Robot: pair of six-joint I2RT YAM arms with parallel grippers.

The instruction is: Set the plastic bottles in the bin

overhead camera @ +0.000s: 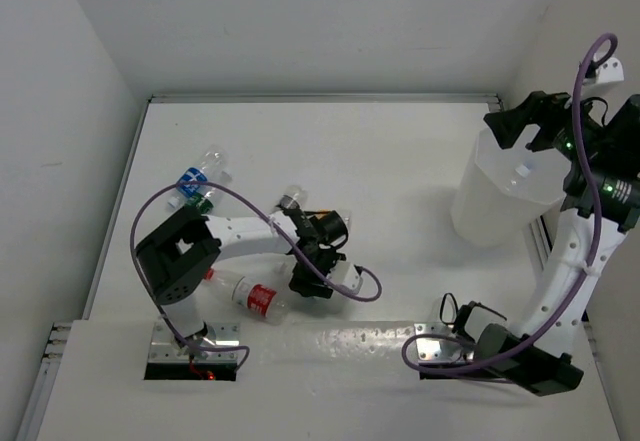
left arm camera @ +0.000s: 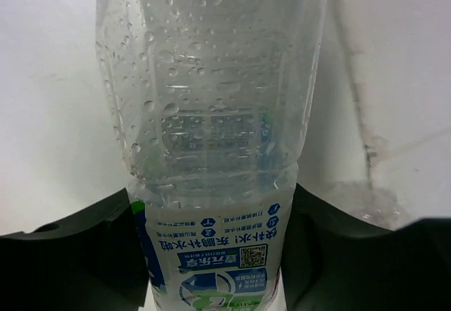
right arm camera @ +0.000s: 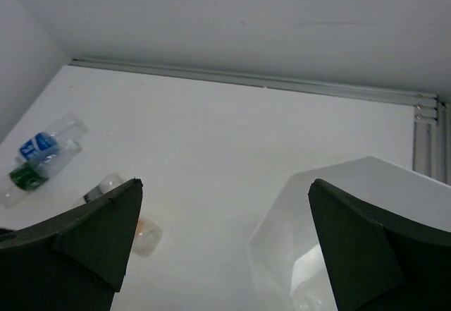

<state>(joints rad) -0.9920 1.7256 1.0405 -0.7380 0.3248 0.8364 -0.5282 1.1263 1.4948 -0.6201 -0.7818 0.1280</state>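
Note:
My left gripper (overhead camera: 312, 279) is low over the table's near middle, shut on a clear plastic bottle (left arm camera: 211, 113) with a blue, green and white label, which fills the left wrist view between both fingers (left arm camera: 84, 254). Its pale end shows beside the gripper (overhead camera: 345, 277). A red-labelled bottle (overhead camera: 255, 298) lies by the left arm. A blue-labelled bottle (overhead camera: 197, 176) and a green-labelled one (overhead camera: 206, 201) lie at the far left, also in the right wrist view (right arm camera: 42, 145). Another small bottle (overhead camera: 291, 199) lies mid-table. My right gripper (overhead camera: 525, 126) is open and empty above the translucent white bin (overhead camera: 495, 196).
The bin's rim (right arm camera: 338, 205) sits under the right fingers. A purple cable (overhead camera: 240, 201) loops over the left arm, another runs along the right arm (overhead camera: 585, 161). White walls close the table's back and sides. A clear bottle end with an orange tint (right arm camera: 144, 237) lies on the table.

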